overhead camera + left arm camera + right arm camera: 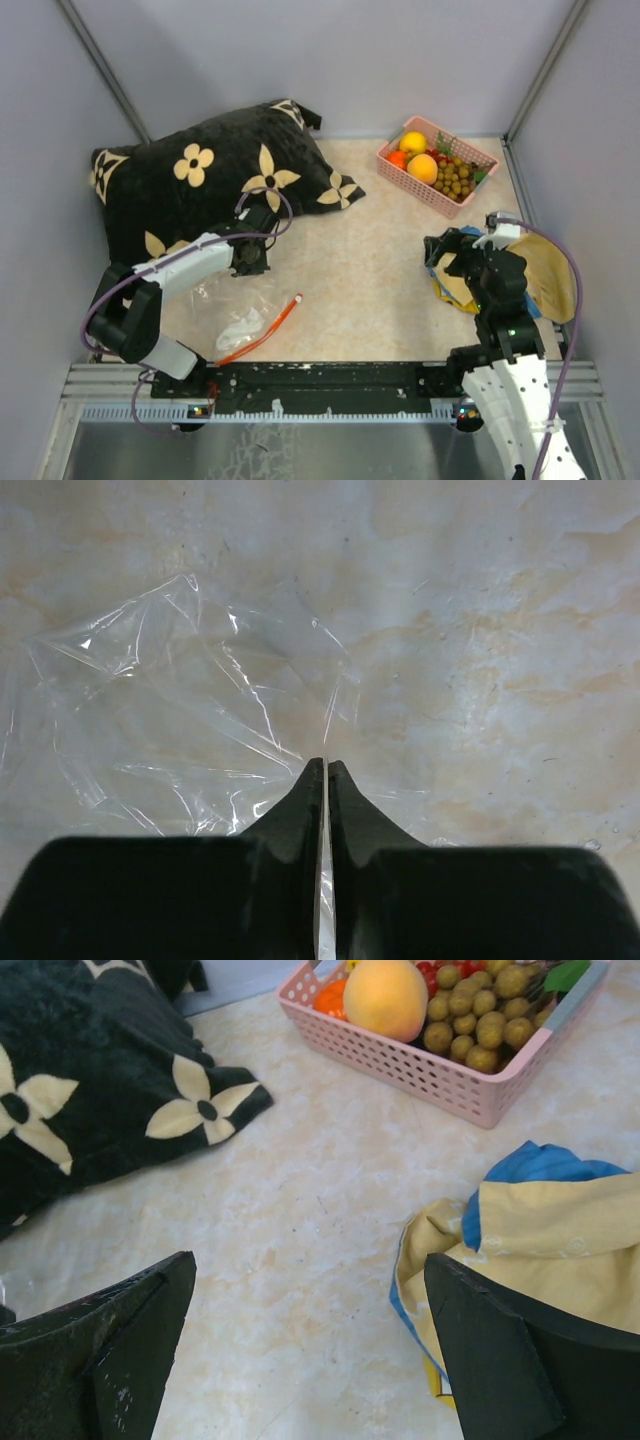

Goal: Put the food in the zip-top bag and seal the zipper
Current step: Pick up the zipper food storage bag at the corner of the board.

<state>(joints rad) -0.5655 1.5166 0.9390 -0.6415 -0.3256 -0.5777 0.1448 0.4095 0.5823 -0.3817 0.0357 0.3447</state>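
The zip-top bag [190, 710] is thin clear plastic film, glossy and heavily creased, with bright highlights along its folds. Its zipper [262, 336] is an opaque orange-red plastic strip. The tabletop [370, 270] has a smooth, low-sheen, marble-patterned beige surface. The pink basket [440, 1065] is moulded plastic with a perforated lattice wall. The food [385, 998] has a matt, slightly satin plastic skin; the small tan-brown balls [480, 1020] look smooth. The pillow [200, 180] is black, soft-pile cloth with cream printed flowers. The yellow-and-blue cloth [560, 1230] is woven fabric, matt and crumpled. The left end effector [327, 770] fingers [355, 810] are matt black plastic.
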